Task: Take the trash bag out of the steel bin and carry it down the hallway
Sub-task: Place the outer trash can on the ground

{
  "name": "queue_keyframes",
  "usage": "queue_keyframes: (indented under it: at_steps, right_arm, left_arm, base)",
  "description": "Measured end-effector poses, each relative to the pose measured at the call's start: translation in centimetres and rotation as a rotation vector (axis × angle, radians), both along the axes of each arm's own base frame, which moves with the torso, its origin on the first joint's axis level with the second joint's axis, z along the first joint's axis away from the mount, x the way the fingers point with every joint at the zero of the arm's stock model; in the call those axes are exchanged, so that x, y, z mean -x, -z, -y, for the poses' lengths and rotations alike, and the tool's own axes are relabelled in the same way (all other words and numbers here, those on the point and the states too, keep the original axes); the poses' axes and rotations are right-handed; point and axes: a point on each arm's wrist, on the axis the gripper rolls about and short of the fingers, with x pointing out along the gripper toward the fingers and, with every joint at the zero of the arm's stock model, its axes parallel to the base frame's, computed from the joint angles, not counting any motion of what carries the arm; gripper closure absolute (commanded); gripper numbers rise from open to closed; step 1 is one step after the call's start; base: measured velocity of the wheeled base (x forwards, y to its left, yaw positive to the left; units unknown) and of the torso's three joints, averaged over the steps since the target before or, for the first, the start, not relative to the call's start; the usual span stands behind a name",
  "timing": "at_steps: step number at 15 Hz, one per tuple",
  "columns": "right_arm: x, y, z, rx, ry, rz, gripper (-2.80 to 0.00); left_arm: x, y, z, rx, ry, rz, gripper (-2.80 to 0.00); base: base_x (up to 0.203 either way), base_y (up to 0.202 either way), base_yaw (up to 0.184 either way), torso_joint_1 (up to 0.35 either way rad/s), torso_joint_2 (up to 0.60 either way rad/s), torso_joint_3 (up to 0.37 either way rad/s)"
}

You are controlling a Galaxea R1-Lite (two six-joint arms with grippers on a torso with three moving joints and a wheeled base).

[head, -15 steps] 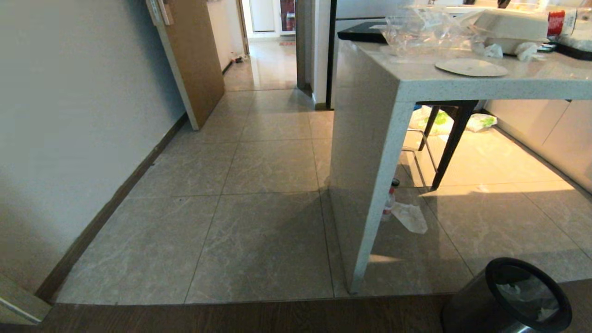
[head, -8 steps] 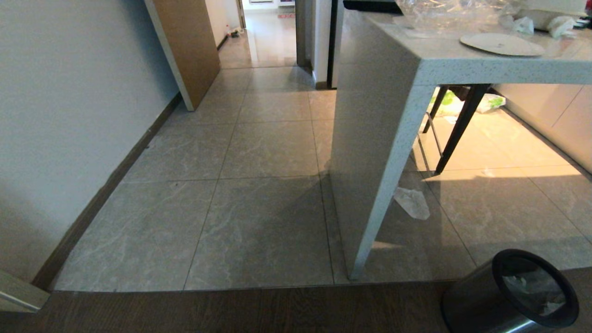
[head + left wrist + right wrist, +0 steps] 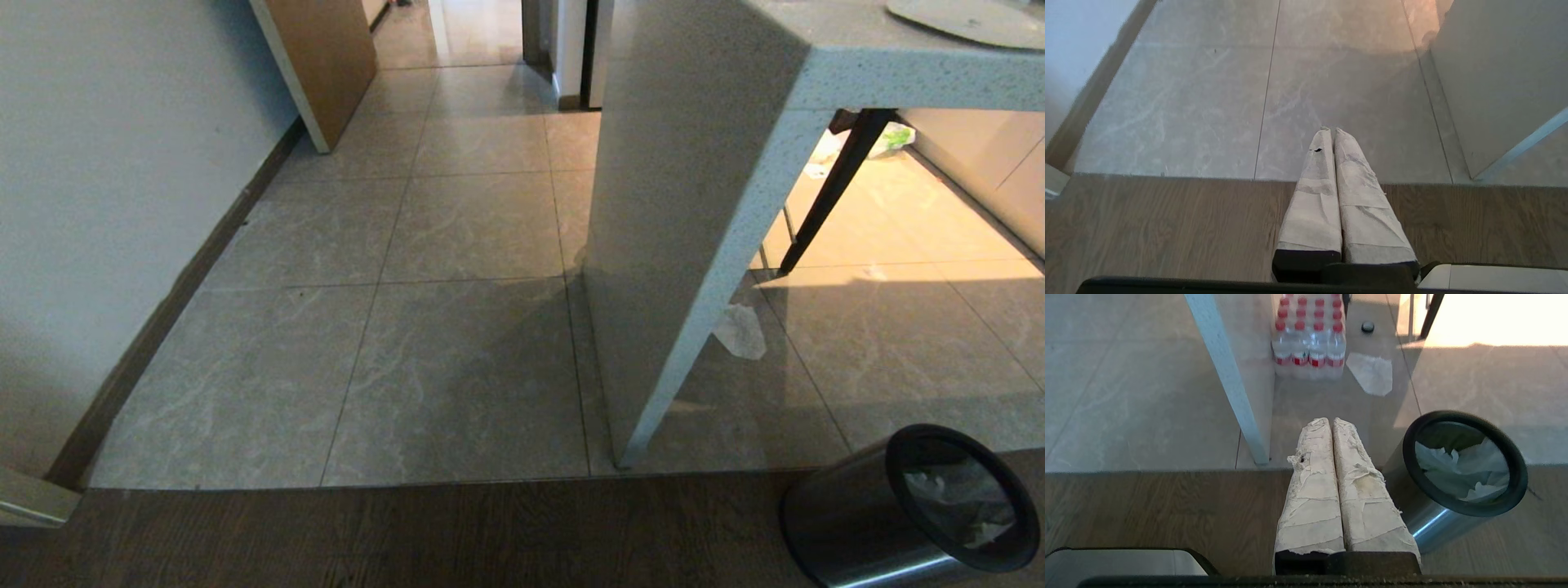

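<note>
Left gripper (image 3: 1329, 130): two long tapering fingers (image 3: 1312, 200) wrapped in pale, creased tape, a small dark hole near one tip, black mounts at the base. Right gripper (image 3: 1329, 419): same build, but its tape is dirtier, frayed and torn along the edges. Light grey casing beside each.

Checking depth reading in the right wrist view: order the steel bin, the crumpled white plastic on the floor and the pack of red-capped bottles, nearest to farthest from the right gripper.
1. Round shiny steel bin, beside the right gripper.
2. Crumpled white plastic sheet, on the tiles beyond.
3. Pack of red-capped water bottles, farthest, under the counter.
</note>
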Motion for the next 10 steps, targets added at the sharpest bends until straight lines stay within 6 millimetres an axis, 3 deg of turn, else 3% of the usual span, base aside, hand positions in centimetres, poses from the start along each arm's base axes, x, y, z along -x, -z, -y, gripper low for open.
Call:
queue_keyframes:
  at_steps: [10]
  right_arm:
    - [0.0, -0.01, 0.0, -0.001, 0.001, 0.001, 0.0]
  left_arm:
    - [0.0, 0.01, 0.0, 0.0, 0.0, -0.001, 0.0]
  base:
    - [0.0, 0.0, 0.0, 0.001, 0.0, -0.199]
